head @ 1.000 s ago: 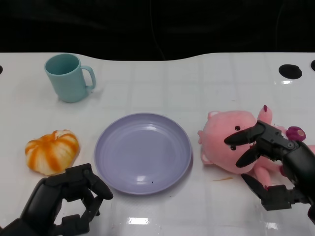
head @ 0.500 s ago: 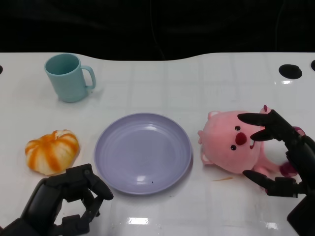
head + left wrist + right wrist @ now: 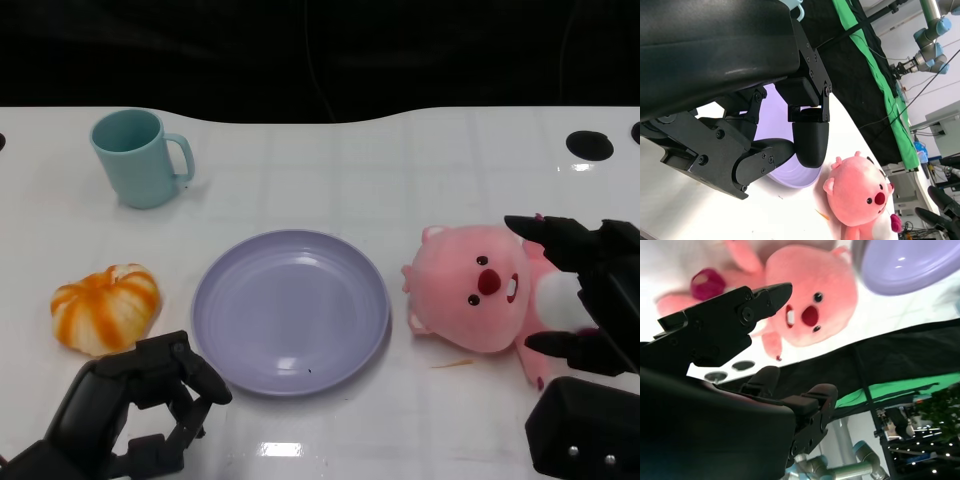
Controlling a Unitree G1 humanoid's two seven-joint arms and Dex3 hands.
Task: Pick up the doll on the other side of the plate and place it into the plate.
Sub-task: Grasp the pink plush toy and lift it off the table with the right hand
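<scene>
1. The pink plush doll with a red nose [image 3: 478,288] lies on the white counter [image 3: 400,170], just right of the round lavender plastic plate [image 3: 290,310] and not on it.
2. The right hand [image 3: 578,290] is spread open around the doll's far right side, fingers above and below its body, gripping nothing.
3. The left hand [image 3: 140,405] rests near the counter's front edge, fingers curled inward and empty, well apart from the doll.
4. A striped golden-brown bread roll [image 3: 106,308] and a teal mug [image 3: 140,157] sit left of the plate.
</scene>
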